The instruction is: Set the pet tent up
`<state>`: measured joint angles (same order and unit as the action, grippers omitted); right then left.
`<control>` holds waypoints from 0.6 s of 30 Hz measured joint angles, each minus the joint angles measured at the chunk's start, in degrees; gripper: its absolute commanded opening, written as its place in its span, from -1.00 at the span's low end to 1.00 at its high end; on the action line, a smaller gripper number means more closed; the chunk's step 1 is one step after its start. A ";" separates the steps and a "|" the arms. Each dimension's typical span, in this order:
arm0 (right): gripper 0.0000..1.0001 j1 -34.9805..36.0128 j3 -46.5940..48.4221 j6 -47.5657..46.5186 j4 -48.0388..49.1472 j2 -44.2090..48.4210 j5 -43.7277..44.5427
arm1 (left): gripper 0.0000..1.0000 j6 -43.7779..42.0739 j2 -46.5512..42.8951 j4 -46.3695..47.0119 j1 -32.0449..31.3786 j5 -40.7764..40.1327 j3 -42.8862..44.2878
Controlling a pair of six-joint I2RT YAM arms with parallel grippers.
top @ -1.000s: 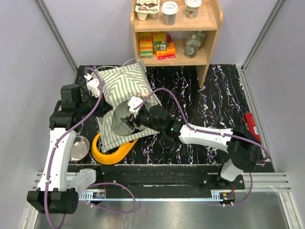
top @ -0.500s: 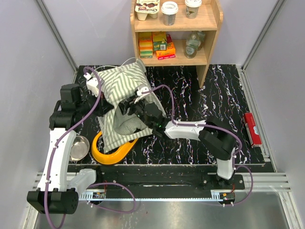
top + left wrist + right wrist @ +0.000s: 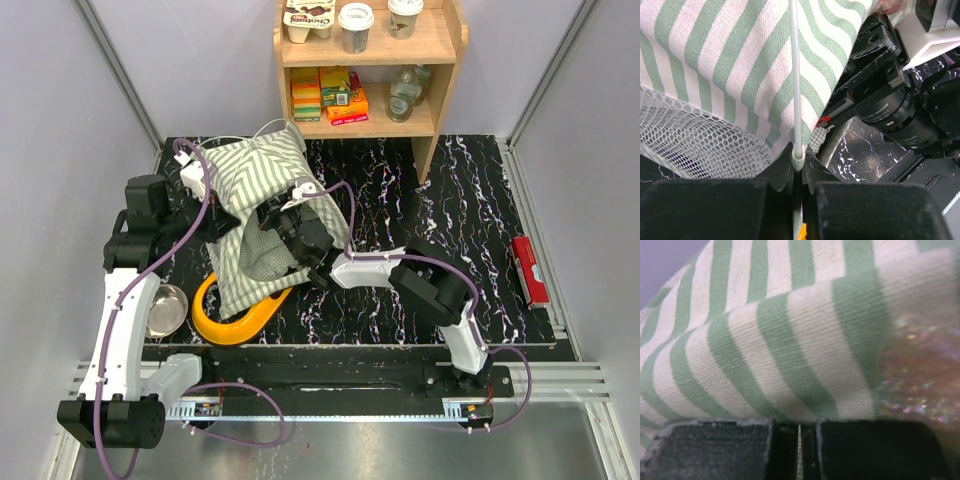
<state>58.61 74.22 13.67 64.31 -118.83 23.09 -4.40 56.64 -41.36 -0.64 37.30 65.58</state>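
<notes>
In left wrist view alone: pet tent's pole inside left gripper

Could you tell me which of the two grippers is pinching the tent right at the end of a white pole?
The left gripper: the white pole ends right in its grip. The right gripper pinches none of the pet tent.

Matt woven cloth pet tent, shiny metal bowl
</notes>
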 measured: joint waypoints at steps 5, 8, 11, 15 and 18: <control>-1.00 -0.52 -4.90 0.35 0.92 1.86 -3.61 | -1.00 -0.07 0.00 -0.52 0.00 -0.24 0.00; -1.00 -1.05 -12.33 0.35 -2.21 6.51 -9.60 | -1.00 -0.26 0.02 -0.83 -0.02 -0.92 0.00; -1.00 -1.31 -16.96 -0.33 -7.65 12.33 -16.94 | -1.00 -0.26 0.26 -0.81 -0.04 -1.11 0.00; -0.32 -0.76 -19.37 -1.51 -9.94 17.64 -19.61 | -1.00 -0.04 0.83 -0.81 -0.04 -0.55 0.04; -0.09 -0.61 -18.45 -1.88 -7.13 16.85 -17.64 | -1.00 0.42 0.90 -0.85 -0.04 0.26 0.07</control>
<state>58.00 55.77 11.79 57.19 -101.97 5.45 -3.99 57.54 -42.22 -0.69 37.56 65.65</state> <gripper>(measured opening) 0.375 0.049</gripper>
